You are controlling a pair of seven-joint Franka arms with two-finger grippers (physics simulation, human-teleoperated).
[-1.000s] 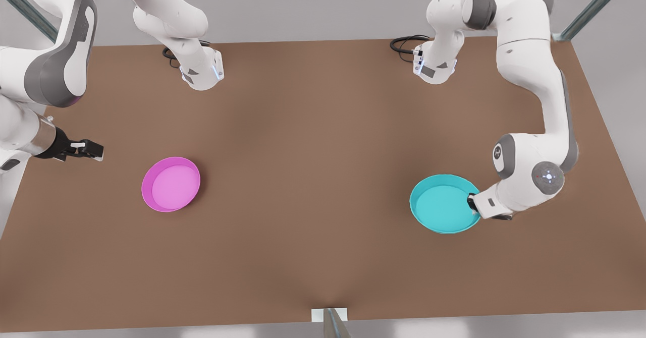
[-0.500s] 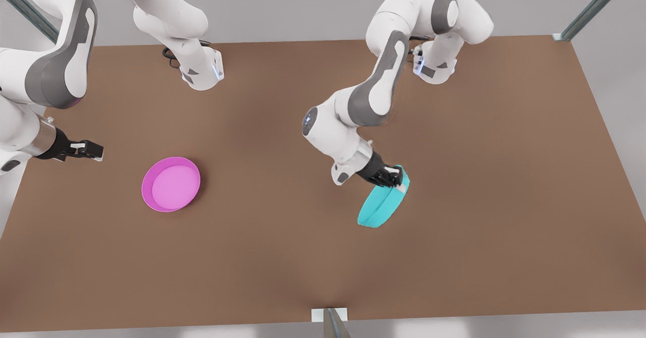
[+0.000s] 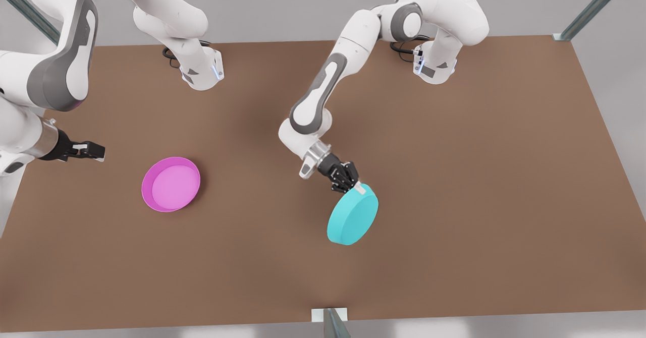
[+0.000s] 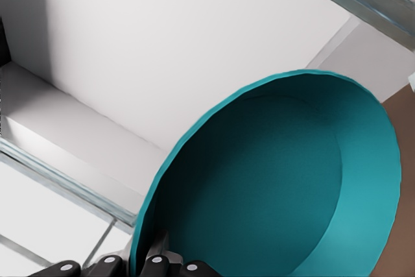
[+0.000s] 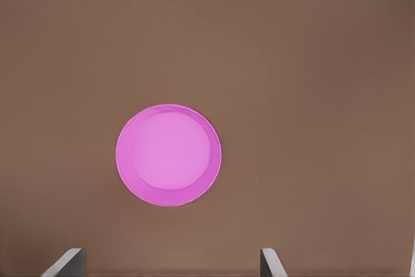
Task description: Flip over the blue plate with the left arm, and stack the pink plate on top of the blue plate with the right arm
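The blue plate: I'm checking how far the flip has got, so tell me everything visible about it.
The blue plate is a shallow round cyan dish with a low rim, plain and smooth. It is tilted, its flat underside facing the front view, its hollow facing the left wrist camera. The left gripper is shut on its upper rim. Whether its lower edge touches the table is unclear.

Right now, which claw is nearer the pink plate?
The right claw, open, waits beside the pink plate. The left claw is farther off, clamping the blue plate.

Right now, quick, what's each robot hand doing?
Left gripper: closed on the blue plate's rim, holding it tilted above the table.
Right gripper: open, holding nothing, waiting beside the pink plate.
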